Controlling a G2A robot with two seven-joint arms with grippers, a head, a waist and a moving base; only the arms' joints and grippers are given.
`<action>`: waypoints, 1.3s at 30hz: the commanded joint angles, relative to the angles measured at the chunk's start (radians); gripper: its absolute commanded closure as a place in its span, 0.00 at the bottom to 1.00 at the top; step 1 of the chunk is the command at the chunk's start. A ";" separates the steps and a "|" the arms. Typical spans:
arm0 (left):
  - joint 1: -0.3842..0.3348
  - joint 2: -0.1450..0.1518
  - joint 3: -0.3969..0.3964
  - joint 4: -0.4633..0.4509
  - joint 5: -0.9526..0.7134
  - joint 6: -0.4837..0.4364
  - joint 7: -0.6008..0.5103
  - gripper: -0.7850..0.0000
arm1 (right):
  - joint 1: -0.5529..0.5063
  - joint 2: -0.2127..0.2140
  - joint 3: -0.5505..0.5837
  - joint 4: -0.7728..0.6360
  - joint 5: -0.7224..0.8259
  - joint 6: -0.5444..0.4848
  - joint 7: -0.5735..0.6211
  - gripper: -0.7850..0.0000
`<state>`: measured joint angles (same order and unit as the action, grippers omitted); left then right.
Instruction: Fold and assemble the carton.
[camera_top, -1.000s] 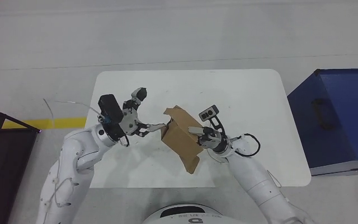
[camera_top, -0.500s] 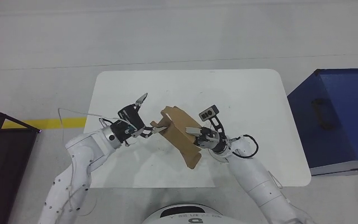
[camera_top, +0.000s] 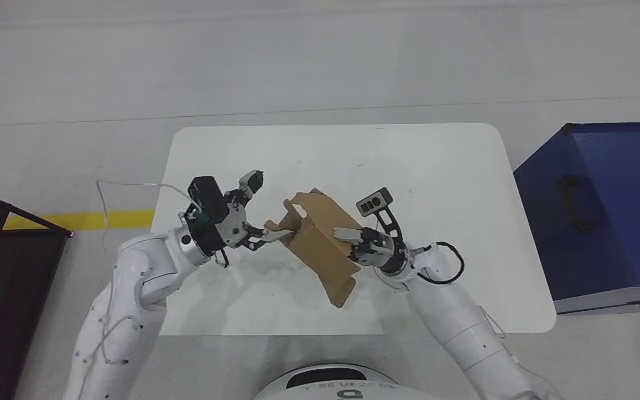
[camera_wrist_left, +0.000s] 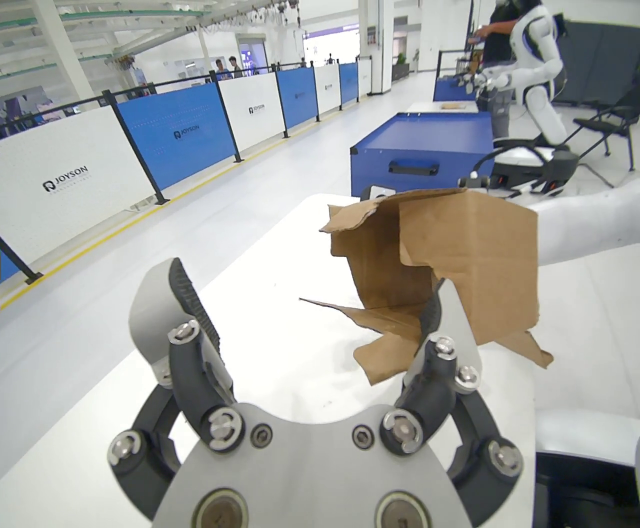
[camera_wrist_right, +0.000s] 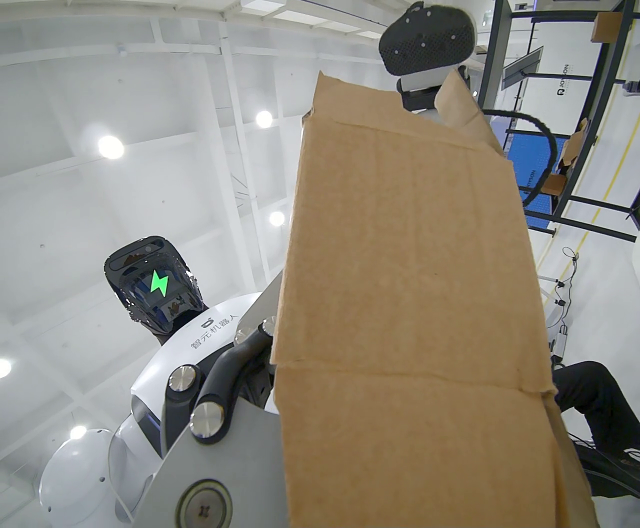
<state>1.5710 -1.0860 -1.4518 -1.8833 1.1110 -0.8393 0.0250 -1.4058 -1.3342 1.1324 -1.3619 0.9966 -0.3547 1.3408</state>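
A brown carton (camera_top: 322, 245), partly folded with loose flaps, is held tilted above the middle of the white table (camera_top: 440, 170). My right gripper (camera_top: 352, 240) is shut on the carton's right wall; in the right wrist view the carton (camera_wrist_right: 410, 300) covers all but one of the fingers (camera_wrist_right: 235, 355). My left gripper (camera_top: 262, 212) stands open just left of the carton. In the left wrist view the left gripper (camera_wrist_left: 310, 305) has one of its fingertips (camera_wrist_left: 440, 315) against a lower flap of the carton (camera_wrist_left: 465, 250), and nothing lies between the two.
A blue bin (camera_top: 590, 215) stands on the floor off the table's right edge, also seen behind the carton as the blue bin (camera_wrist_left: 420, 150). A thin white cable (camera_top: 130, 184) loops beside the left arm. A dark object (camera_top: 20, 260) sits at the far left.
The left gripper swung and shifted beside the carton, ending with one finger at the lower flap. The carton turned and moved slightly left in the right gripper, its left flap spreading outward.
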 joint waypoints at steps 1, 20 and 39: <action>-0.004 0.002 0.000 0.013 -0.076 -0.025 -0.021 0.00 | 0.000 0.000 -0.001 0.001 0.006 0.002 0.004 1.00; -0.023 0.010 0.039 0.015 0.112 0.007 -0.023 0.00 | 0.015 -0.004 -0.019 0.012 0.018 0.002 0.011 1.00; -0.077 0.017 0.061 0.130 -0.238 -0.049 -0.106 0.00 | 0.010 -0.008 -0.024 0.002 0.080 0.013 0.052 1.00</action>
<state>1.4936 -1.0696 -1.3904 -1.7566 0.8694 -0.8898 -0.0794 -1.3954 -1.3410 1.1096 -1.3589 1.0599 -0.3468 1.3828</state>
